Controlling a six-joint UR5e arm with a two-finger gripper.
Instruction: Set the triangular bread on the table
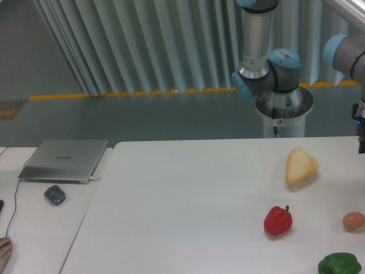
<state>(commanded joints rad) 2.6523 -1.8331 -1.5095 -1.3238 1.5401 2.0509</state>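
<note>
The triangular bread (301, 166), a pale golden wedge, lies by itself on the white table (188, 200) at the right, with nothing touching it. Only a dark sliver of my gripper (361, 142) shows at the right edge of the frame, up and to the right of the bread and well apart from it. Its fingers are cut off by the frame edge, so how the jaws stand cannot be seen.
A red bell pepper (278, 221), a small orange-tan ball (353, 221) and a green pepper (340, 265) sit at the front right. The arm's base (283, 105) stands behind the table. A silver laptop (65, 160) and a dark mouse (55, 194) lie on the left desk.
</note>
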